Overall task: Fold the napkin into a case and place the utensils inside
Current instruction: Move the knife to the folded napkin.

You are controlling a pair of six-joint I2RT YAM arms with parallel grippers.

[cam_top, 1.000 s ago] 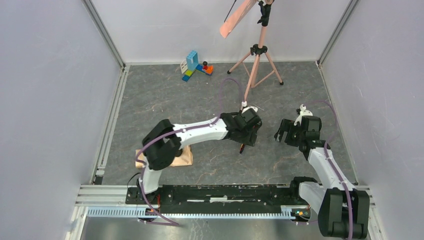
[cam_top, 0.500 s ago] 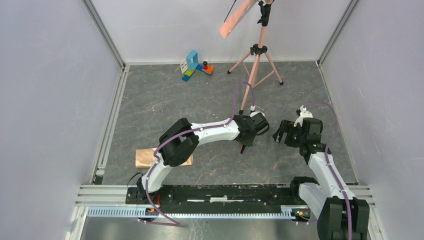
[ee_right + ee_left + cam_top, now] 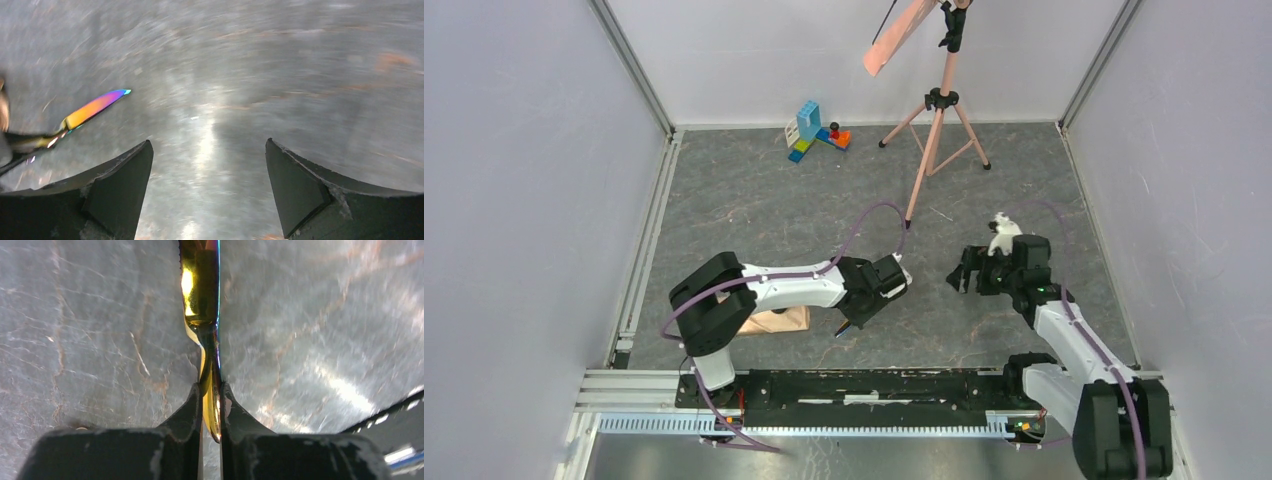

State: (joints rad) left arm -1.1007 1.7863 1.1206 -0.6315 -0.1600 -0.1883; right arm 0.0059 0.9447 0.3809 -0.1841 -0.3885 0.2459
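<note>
We see the iridescent utensil [image 3: 199, 287] pinched between the two fingers [image 3: 187, 412] of the left gripper [image 3: 210, 390]. The jaws are closed tight on its narrow neck. Its short end pokes back between them toward the wrist camera, and its gold, purple-edged length runs straight out ahead over the grey marbled table [image 3: 754, 210]. In the right wrist view the same blade shows at the left, its purple and teal tip pointing up and to the right. That view is blurred, so we cannot tell whether the blade touches the table.

In the top view this grip sits around the middle of the table, toward the near edge, with the left arm stretched across from its base at the near left. The case [image 3: 782, 321], a small folded peach-tan pouch, lies flat at the near left, partly covered by the left arm's elbow. It is a little to the left of the held utensil and does not touch it.

The right gripper [image 3: 208, 146] hangs to the right of the left one, apart from it. Its jaws are spread wide with only table between them, and it holds nothing.

Far back stands a pink tripod [image 3: 936, 110] carrying a salmon-pink strip [image 3: 896, 38], and to its left sits a small cluster of coloured toy blocks [image 3: 817, 130].
</note>
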